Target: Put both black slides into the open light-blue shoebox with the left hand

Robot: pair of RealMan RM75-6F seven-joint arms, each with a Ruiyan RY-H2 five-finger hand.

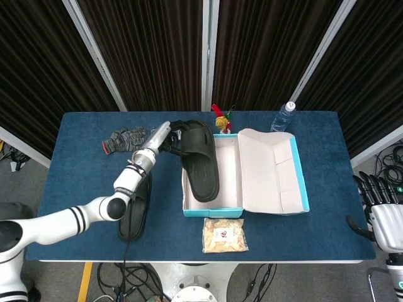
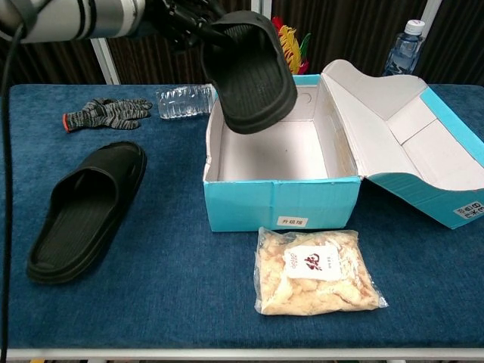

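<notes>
My left hand point(image 1: 165, 138) point(image 2: 185, 17) grips one black slide point(image 1: 200, 160) point(image 2: 252, 69) by its strap end and holds it in the air, tilted, over the left part of the open light-blue shoebox point(image 1: 214, 206) point(image 2: 280, 203). A second black slide point(image 1: 135, 207) point(image 2: 85, 209) lies flat on the blue table, left of the box. The box's lid point(image 1: 277, 173) point(image 2: 412, 132) is folded back to the right. My right hand point(image 1: 381, 214) hangs off the table's right edge, fingers apart, holding nothing.
A grey knit glove point(image 1: 123, 138) point(image 2: 104, 112) and a lying water bottle point(image 2: 181, 101) are at the back left. An upright bottle point(image 1: 283, 116) point(image 2: 401, 47) and a red-yellow toy point(image 1: 221, 119) point(image 2: 287, 44) stand behind the box. A snack bag point(image 1: 224, 235) point(image 2: 316, 270) lies in front.
</notes>
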